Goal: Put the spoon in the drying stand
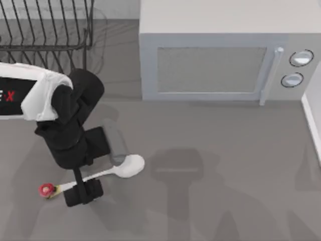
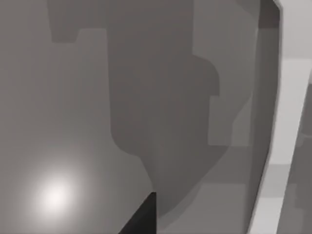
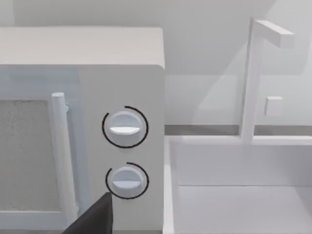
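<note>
On the grey counter (image 1: 210,165), the left arm of the AgileX pair reaches in from the top view's left side, its black left claw (image 1: 83,187) down over the handle of the white spoon (image 1: 113,170). The spoon lies flat near the front left of the counter, its oval bowl pointing toward the middle and its red-and-yellow knob poking out on the far side of the claw. The claw's fingers sit on either side of the slim handle, but whether they are clamped on it or merely straddling it cannot be told. The black wire drying stand (image 1: 47,30) stands at the back left corner, well apart from the spoon, with the arm's white sleeve crossing in front of it. Just beside the stand, along the back edge, sits a grey microwave (image 1: 220,55) with two round dials. The right wrist view faces those dials and a white sink (image 3: 234,195) with a tall tap next to the microwave.
</note>
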Controlling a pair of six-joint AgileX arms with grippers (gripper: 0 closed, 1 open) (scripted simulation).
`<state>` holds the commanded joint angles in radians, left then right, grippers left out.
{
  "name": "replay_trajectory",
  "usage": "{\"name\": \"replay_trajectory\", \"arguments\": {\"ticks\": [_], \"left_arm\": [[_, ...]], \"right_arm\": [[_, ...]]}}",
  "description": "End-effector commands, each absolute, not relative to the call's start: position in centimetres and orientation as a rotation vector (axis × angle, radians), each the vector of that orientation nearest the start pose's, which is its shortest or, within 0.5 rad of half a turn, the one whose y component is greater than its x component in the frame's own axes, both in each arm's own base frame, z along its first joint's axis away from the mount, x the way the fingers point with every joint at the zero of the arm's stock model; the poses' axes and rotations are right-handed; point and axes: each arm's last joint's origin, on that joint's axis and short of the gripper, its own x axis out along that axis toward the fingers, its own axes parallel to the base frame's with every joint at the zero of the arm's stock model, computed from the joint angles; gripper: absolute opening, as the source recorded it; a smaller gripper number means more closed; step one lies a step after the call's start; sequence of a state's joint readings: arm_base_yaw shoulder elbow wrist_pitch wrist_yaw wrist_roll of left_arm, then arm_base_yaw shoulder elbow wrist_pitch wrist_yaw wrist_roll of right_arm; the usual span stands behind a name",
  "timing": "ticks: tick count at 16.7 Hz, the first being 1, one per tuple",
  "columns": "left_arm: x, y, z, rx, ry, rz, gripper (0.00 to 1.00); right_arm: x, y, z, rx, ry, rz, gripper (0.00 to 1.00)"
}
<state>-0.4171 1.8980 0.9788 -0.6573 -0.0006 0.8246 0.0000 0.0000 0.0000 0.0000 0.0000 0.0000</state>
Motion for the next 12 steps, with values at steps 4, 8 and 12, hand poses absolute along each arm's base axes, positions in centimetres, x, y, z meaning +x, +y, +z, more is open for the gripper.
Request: {"name": "replay_trajectory", "arguments": {"ticks": [4, 8, 12], "left_arm": [[28.1, -12.3, 9.2, 0.961, 1.355, -0.96, 0.0], [28.0, -12.3, 11.4, 0.939, 1.332, -0.962, 0.0], [29.2, -12.9, 14.2, 0.943, 1.318, -0.961, 0.0]], "right_arm": [[10.6, -0.1, 16.0, 0.0, 0.0, 0.0, 1.0], [10.6, -0.1, 16.0, 0.0, 0.0, 0.0, 1.0], [10.6, -0.1, 16.0, 0.0, 0.0, 0.0, 1.0]]}}
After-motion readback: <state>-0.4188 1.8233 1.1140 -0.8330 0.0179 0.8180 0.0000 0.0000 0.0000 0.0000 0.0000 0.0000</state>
